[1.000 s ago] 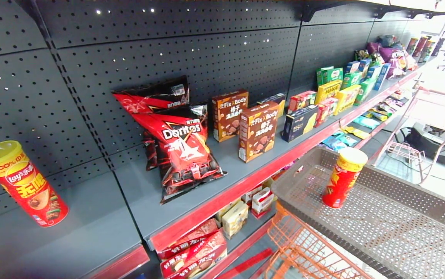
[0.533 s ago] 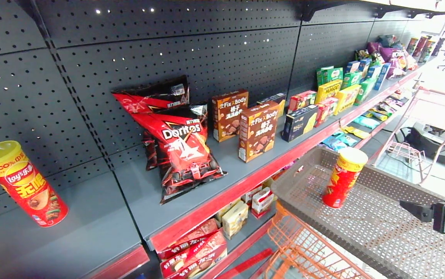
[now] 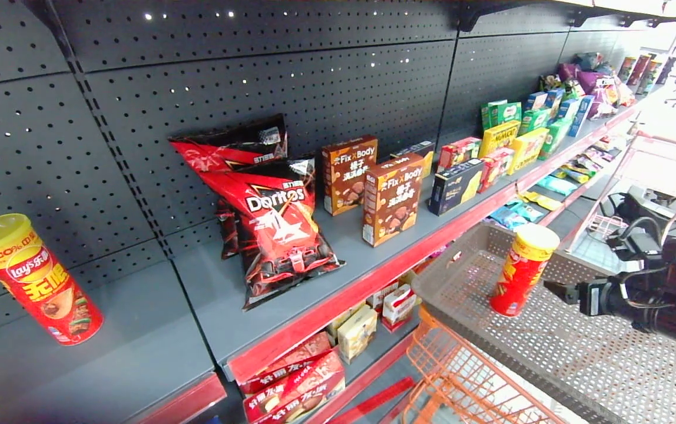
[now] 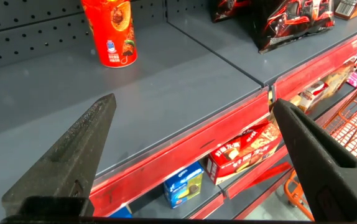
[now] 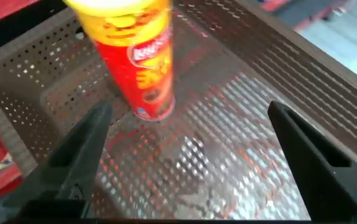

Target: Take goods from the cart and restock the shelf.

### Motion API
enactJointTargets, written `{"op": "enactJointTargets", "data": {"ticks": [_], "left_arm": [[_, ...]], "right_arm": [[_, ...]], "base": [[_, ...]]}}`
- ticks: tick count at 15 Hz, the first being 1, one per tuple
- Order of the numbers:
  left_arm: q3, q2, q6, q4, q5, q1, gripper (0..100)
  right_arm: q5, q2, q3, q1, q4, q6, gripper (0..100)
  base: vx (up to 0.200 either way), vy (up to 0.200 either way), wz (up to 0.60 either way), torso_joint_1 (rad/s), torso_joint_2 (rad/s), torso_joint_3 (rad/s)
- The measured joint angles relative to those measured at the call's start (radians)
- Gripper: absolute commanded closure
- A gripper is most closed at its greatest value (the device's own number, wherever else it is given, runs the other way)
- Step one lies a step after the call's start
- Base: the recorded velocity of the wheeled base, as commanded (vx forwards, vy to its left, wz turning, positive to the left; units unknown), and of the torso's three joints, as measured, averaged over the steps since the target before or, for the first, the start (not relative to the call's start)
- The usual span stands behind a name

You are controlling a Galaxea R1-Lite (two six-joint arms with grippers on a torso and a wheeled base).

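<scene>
right gripper (image 5: 190, 124) was spread wide, nothing between the fingers. it hung low over the perforated cart tray (image 5: 247, 143), pointed at the yellow-lidded red chip canister (image 5: 136, 62). the canister stood upright on the tray, toward the end nearest the shelf. the fingertips were short of it, not touching.

i read this as the approach for the pick, with the grasp not yet made. to do it well i wanted the jaws level and straddling the tube at about mid-height, below the lid. one finger should sit on each side, centred before closing. coming in off-centre, one fingertip could nudge that tall, light tube and tip it over on the holed floor. i'd close gently too, since it looked like a tube that dents. then i'd lift straight up over the tray wall before swinging toward the shelf.

left gripper (image 4: 194, 106) was also wide and empty, hanging over the front of the grey shelf board (image 4: 166, 93), above a bare stretch. a second red canister (image 4: 109, 31) stood upright farther back on that board, by the pegboard (image 4: 29, 37). the spot beside it looked to me like the place for the next one.

further along the shelf sat red-and-black crisp bags (image 3: 273, 229), then brown boxes (image 3: 392, 199), both well apart from that landing spot.
</scene>
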Motion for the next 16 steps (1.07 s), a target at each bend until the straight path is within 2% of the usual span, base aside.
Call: {"op": "enactJointTargets", "data": {"ticks": [4, 9, 16], "left_arm": [[0.000, 0.000, 0.000, 0.000, 0.000, 0.000, 0], [0.000, 0.000, 0.000, 0.000, 0.000, 0.000, 0], [0.000, 0.000, 0.000, 0.000, 0.000, 0.000, 0]], "right_arm": [[0.023, 0.104, -0.007, 0.039, -0.038, -0.016, 0], [0.024, 0.194, -0.013, 0.047, -0.190, -0.057, 0], [0.024, 0.291, -0.099, 0.064, -0.301, -0.083, 0]], "base": [[0.000, 0.000, 0.00, 0.000, 0.00, 0.000], [0.000, 0.000, 0.00, 0.000, 0.00, 0.000], [0.000, 0.000, 0.00, 0.000, 0.00, 0.000]]}}
